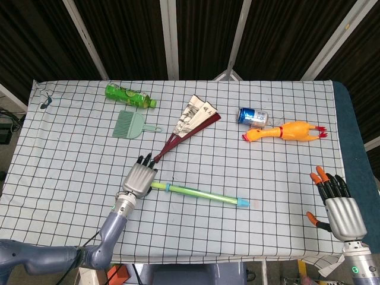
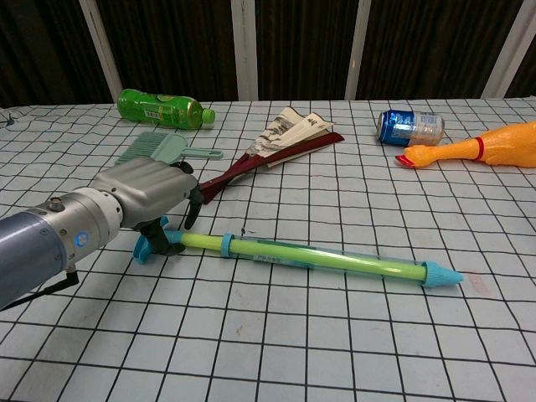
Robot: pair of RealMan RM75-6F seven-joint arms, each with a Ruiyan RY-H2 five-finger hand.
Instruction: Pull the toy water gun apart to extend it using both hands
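Note:
The toy water gun (image 1: 199, 194) (image 2: 318, 257) lies flat on the checked cloth, a long green and clear tube with a blue nozzle at its right end. Its blue T-handle (image 2: 148, 249) is at the left end. My left hand (image 1: 139, 178) (image 2: 146, 197) sits over that handle with fingers curled down around it and the thumb tucked against it. My right hand (image 1: 338, 205) hovers open at the table's front right corner, far from the nozzle. It shows only in the head view.
At the back left lie a green bottle (image 1: 129, 95) and a green hand brush. A folded fan (image 1: 187, 126) lies just behind my left hand. A blue can (image 1: 253, 116) and a rubber chicken (image 1: 288, 131) lie at the back right.

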